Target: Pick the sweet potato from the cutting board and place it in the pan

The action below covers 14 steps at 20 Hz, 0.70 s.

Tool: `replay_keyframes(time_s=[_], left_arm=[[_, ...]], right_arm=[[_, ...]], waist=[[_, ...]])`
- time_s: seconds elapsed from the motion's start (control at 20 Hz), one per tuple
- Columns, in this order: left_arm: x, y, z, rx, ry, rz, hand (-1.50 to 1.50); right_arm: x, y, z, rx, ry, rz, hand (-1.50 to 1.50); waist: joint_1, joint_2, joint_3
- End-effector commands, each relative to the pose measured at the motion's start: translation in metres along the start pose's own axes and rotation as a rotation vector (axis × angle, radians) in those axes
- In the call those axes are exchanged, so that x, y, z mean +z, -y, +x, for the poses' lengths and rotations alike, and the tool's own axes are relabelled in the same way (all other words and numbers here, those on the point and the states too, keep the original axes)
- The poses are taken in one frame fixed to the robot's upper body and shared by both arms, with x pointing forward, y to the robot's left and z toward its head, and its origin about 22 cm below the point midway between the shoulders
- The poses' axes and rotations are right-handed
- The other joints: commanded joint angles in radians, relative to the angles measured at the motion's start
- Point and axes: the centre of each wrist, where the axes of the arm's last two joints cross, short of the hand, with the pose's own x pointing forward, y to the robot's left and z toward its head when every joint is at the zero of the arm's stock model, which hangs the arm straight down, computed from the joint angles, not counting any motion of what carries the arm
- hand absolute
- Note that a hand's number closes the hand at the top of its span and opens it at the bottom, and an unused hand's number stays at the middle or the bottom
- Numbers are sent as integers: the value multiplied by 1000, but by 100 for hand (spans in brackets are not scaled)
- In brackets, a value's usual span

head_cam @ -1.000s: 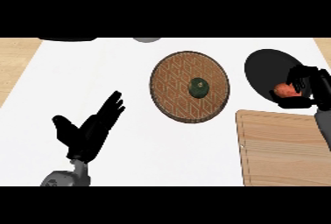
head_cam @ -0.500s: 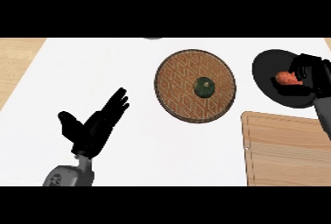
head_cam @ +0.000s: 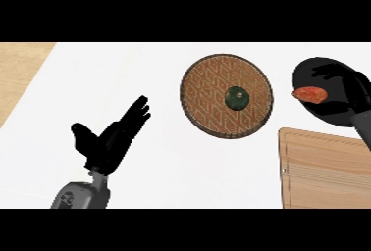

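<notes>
One robot hand [head_cam: 346, 88] over pan [head_cam: 322, 105].

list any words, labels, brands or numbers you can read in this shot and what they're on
No readable text anywhere in the head view.
Round woven mat: only a zigzag pattern, no letters.
Cutting board: plain wood grain, no mark.
Pan and sweet potato: no label.
Left forearm: a small round emblem near the wrist, too small to read.
Left hand and right hand: plain black.
</notes>
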Motion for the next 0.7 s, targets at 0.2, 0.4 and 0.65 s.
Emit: replay_keyframes(time_s=[0.2,0.4,0.65], left_arm=[[0,0,-3,9,-9,-4,0],[1,-5,0,8,4,34,0],[-1,-2,3,13,-2,18,0]], right_arm=[[-18,8,13,-305,50,4,-150],[-10,8,4,-500,26,-58,-150],[9,18,-15,-648,-36,31,-150]], waist=[[-10,-2,4],[-14,0,5],[-20,2,5]])
